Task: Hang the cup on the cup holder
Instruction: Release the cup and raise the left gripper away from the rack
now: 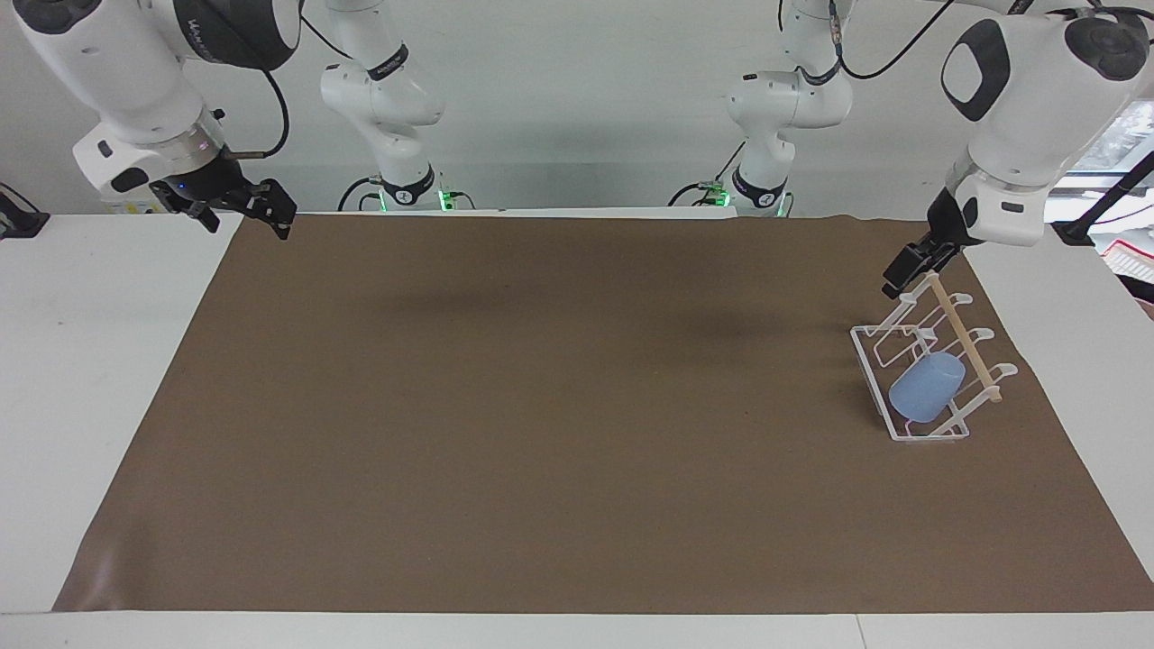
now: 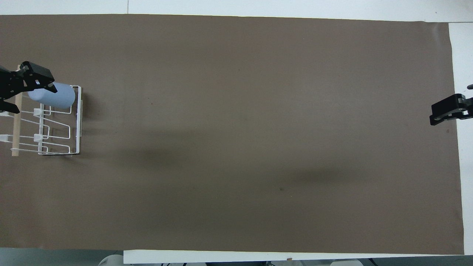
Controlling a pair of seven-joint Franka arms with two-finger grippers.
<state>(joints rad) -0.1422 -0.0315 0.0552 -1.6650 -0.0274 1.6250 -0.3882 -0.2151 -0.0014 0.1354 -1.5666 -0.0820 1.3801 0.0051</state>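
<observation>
The light-blue cup sits slanted over a prong of the white wire cup holder, at the holder's end farther from the robots. The holder stands on the brown mat near the left arm's end of the table, with a thin wooden rod across its top. My left gripper hangs in the air over the holder, open and empty, touching neither cup nor holder. My right gripper waits open and empty over the mat's edge at the right arm's end.
A brown mat covers most of the white table. A black clamp sits on the table's edge by the right arm, and a black stand by the left arm.
</observation>
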